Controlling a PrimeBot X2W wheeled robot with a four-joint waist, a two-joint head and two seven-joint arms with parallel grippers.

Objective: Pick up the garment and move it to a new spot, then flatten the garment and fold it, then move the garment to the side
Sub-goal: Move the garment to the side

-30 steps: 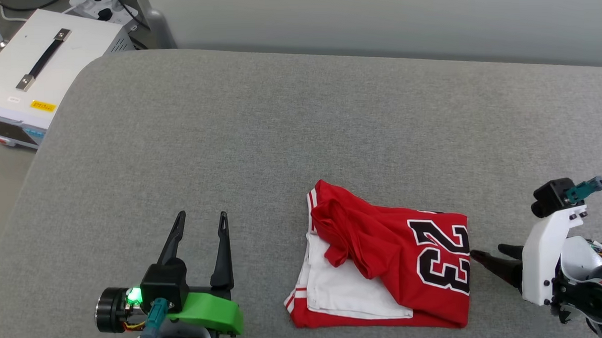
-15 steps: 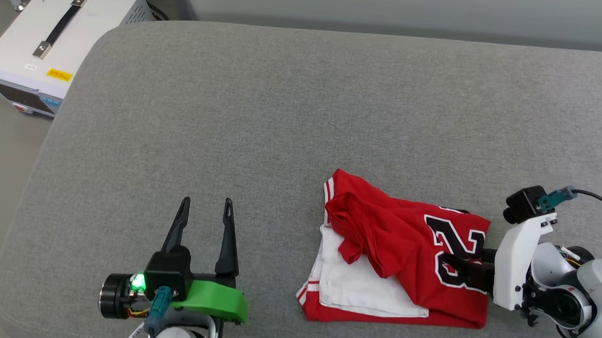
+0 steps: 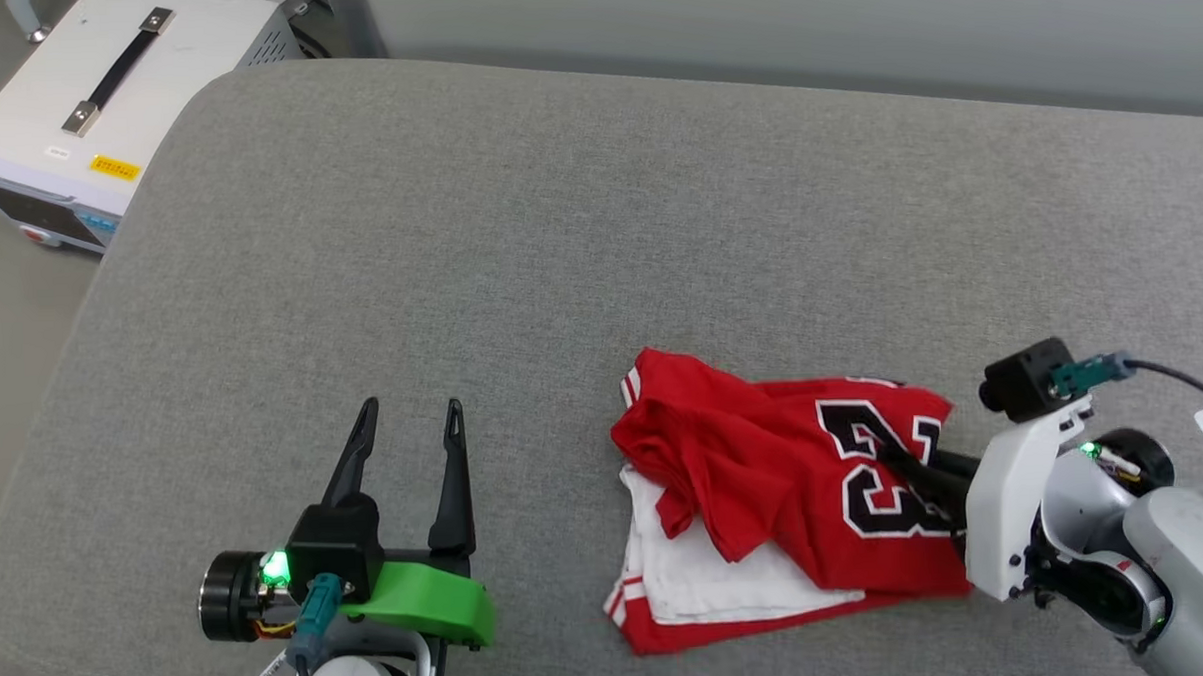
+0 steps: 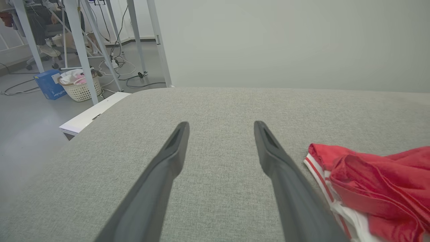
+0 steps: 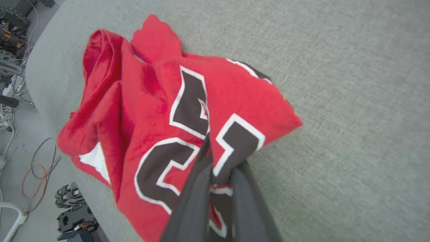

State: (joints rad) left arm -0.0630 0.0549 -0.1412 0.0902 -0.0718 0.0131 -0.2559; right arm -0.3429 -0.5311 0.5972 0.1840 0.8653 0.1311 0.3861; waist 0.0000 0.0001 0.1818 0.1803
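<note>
The garment (image 3: 767, 502), a red jersey with white trim and a black "23" print, lies crumpled at the front right of the grey padded surface (image 3: 558, 229). My right gripper (image 3: 911, 464) comes in from the right and is shut on the garment's right edge, at the print. In the right wrist view the gripper (image 5: 222, 156) pinches a fold of the garment (image 5: 151, 111) between its two dark fingers, and the cloth bunches upward there. Well left of the shirt, my left gripper (image 3: 409, 425) stands open above the surface with nothing in it. The left wrist view has the gripper (image 4: 220, 127) with the garment (image 4: 373, 181) to its right.
A white equipment box (image 3: 83, 116) with a black handle stands beyond the surface's far left corner. On the floor in the left wrist view are a woven basket (image 4: 80, 88), a blue box (image 4: 48, 84), metal legs and cables. Bare grey padding stretches behind and left of the shirt.
My right gripper has moved left onto the garment's right edge and shut on it. The left gripper stayed put; the head camera has shifted.
</note>
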